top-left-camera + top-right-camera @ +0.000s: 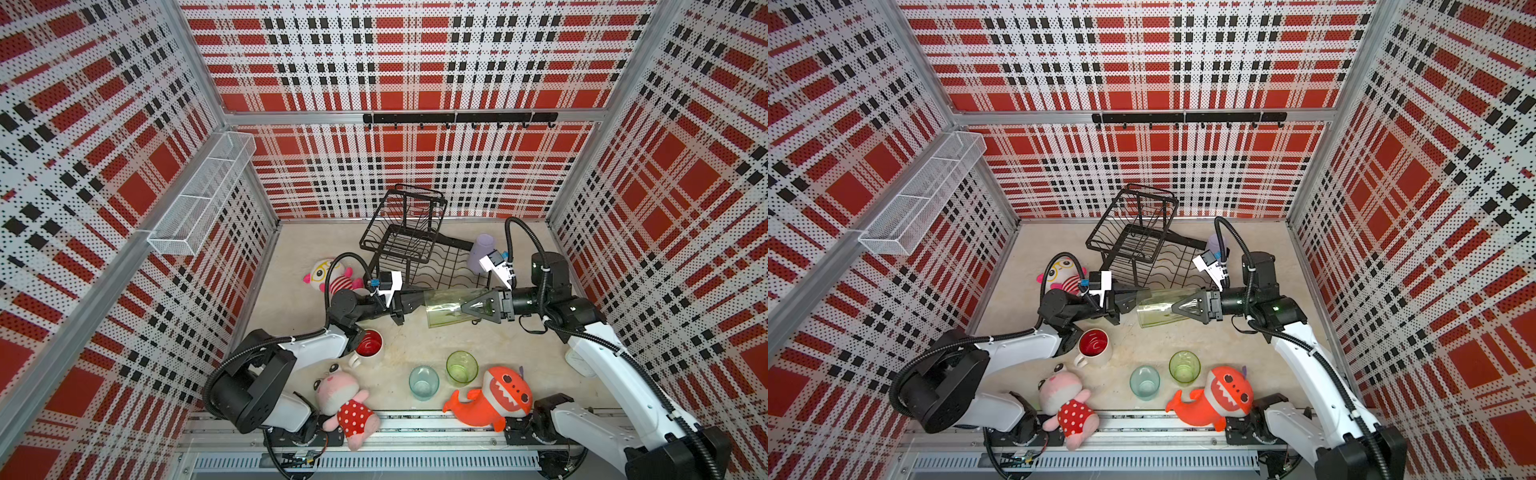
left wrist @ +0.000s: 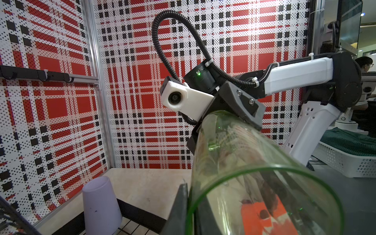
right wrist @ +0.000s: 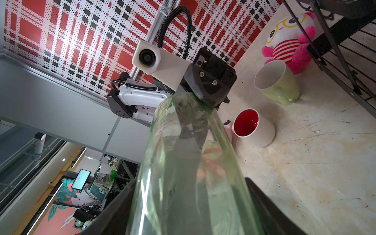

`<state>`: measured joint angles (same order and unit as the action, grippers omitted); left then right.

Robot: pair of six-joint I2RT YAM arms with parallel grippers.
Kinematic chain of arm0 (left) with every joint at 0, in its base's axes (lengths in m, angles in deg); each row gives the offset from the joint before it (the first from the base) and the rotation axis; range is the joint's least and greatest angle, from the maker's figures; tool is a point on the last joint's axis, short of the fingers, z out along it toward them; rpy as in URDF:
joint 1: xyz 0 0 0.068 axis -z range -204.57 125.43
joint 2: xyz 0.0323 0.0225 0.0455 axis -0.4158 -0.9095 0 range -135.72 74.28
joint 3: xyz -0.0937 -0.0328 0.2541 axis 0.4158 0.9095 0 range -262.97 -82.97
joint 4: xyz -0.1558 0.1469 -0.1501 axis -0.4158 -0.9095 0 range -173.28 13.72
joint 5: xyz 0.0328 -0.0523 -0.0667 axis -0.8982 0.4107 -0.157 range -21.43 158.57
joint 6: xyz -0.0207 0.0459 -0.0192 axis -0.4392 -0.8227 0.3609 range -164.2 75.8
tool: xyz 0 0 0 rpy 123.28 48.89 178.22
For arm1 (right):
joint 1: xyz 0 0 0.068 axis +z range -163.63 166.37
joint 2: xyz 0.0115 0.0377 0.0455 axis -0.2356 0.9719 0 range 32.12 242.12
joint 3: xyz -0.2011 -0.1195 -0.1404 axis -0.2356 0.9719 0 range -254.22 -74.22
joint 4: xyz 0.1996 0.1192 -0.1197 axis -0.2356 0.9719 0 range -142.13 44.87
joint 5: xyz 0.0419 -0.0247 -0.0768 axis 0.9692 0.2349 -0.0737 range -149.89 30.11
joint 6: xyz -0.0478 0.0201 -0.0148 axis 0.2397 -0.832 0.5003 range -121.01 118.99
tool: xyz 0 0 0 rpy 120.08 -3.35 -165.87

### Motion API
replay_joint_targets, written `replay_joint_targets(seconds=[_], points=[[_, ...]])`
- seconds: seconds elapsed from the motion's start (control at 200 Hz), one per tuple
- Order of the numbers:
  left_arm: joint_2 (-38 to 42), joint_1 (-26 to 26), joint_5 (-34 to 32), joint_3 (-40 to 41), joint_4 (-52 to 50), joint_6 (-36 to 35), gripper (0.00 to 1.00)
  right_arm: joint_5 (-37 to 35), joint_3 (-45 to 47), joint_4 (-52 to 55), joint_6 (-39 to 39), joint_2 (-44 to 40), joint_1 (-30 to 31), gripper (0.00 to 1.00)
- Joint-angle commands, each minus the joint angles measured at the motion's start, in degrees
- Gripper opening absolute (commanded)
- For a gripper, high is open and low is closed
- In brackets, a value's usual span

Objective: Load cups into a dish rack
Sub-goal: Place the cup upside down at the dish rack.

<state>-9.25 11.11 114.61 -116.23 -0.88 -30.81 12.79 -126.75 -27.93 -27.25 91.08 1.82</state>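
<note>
Hanging level midair — tall clear green glass [image 1: 445,309], see-through.

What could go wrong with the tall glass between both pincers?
1. The tall green glass hangs sideways above the table, with the left pincer at its rim and the right pincer around its base end. A loose grip could drop it.
2. The glass is smooth with a long overhang, so it may tilt in the right pincer.
3. The lilac tumbler stands upturned in the dish rack beside the right wrist. A swing could knock it.
</note>
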Motion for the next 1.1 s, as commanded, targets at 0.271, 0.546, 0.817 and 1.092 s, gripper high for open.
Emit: replay_joint_targets(seconds=[0.271,0.546,0.817,1.092], points=[[2.5,-0.4,-3.7,-0.4,-0.9,0.1,0.45,-3.3,-3.2,4.8,6.1,1.9,0.3,0.65],[7.2,-0.7,-7.4,1.9,-6.0,-1.5,0.67,-2.4,-1.5,-0.6,0.8,1.0,-5.5,0.63],[12.6,-1.1,-15.2,2.1,-19.0,-9.3,0.76,-3.8,-1.4,-1.0,-0.4,0.5,-9.5,0.62],[17.9,-1.1,-19.0,3.6,-23.1,-12.2,0.77,-13.5,-6.5,9.0,8.5,3.4,-11.0,0.65]])
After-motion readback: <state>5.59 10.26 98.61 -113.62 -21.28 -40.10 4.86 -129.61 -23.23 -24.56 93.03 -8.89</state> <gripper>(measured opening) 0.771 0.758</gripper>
